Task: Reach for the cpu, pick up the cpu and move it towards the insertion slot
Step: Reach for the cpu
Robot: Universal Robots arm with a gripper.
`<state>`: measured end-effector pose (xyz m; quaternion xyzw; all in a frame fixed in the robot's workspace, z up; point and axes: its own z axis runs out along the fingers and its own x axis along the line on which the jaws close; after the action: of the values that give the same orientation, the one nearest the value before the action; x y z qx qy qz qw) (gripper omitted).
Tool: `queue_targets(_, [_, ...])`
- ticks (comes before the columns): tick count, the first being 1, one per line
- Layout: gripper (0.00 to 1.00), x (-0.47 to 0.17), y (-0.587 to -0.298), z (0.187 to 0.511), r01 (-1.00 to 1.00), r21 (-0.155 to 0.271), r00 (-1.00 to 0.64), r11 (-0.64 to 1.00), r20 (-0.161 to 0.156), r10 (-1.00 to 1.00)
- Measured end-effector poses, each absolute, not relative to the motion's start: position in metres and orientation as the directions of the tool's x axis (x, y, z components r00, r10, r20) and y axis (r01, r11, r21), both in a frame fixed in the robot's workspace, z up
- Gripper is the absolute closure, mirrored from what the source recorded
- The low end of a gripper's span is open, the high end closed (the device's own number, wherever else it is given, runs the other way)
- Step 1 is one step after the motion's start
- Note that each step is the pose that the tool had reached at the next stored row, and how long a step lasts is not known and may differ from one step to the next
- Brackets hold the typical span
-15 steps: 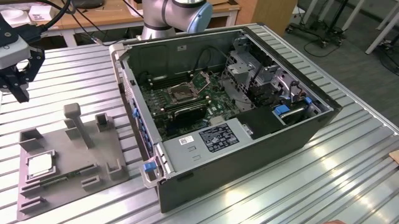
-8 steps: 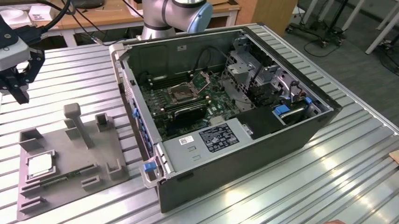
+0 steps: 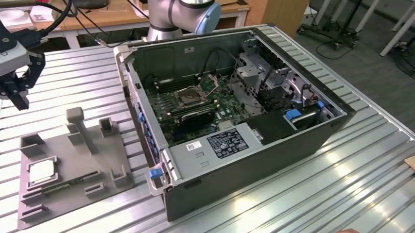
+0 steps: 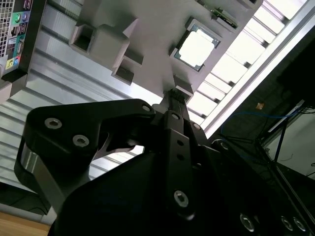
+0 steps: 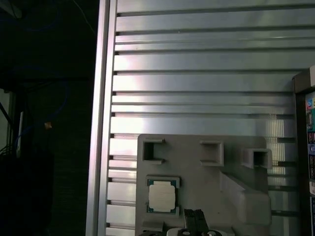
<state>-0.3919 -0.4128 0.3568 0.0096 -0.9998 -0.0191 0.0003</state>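
The cpu (image 3: 40, 171) is a pale silvery square chip lying flat in a recess of the grey fixture plate (image 3: 75, 162) at the exterior view's lower left. Both wrist views show the cpu (image 4: 197, 46) (image 5: 162, 195) in its recess. My gripper (image 3: 19, 101) hangs well above the table at the exterior view's far left, beyond the fixture and apart from the cpu. Its black fingertips (image 5: 189, 216) are pressed together with nothing between them, and in the second wrist view the gripper (image 4: 173, 94) points toward the fixture. The insertion slot (image 3: 190, 95), silver-framed with a dark centre, sits on the motherboard inside the open computer case.
The open black computer case (image 3: 259, 165) lies on its side in the middle of the slatted aluminium table (image 3: 363, 160). Grey posts (image 3: 77, 126) rise from the fixture plate. The arm's base (image 3: 175, 19) stands behind the case. The table edge (image 5: 102, 123) runs close to the fixture.
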Motion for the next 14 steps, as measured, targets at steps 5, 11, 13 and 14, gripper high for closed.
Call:
queue_targets(5, [0.9, -0.3933, -0.4136, 0.3559, -0.019, 0.038, -1.0, 0.999, 0.0, -0.019])
queue_targets(11, [0.9, -0.3934, -0.4136, 0.355, -0.019, 0.038, -1.0, 0.999, 0.0, -0.019])
queue_targets(13, [0.9, -0.3934, -0.4136, 0.3544, -0.019, 0.038, -1.0, 0.999, 0.0, -0.019])
queue_targets(14, [0.9, -0.3934, -0.4136, 0.3543, -0.019, 0.038, -1.0, 0.999, 0.0, -0.019])
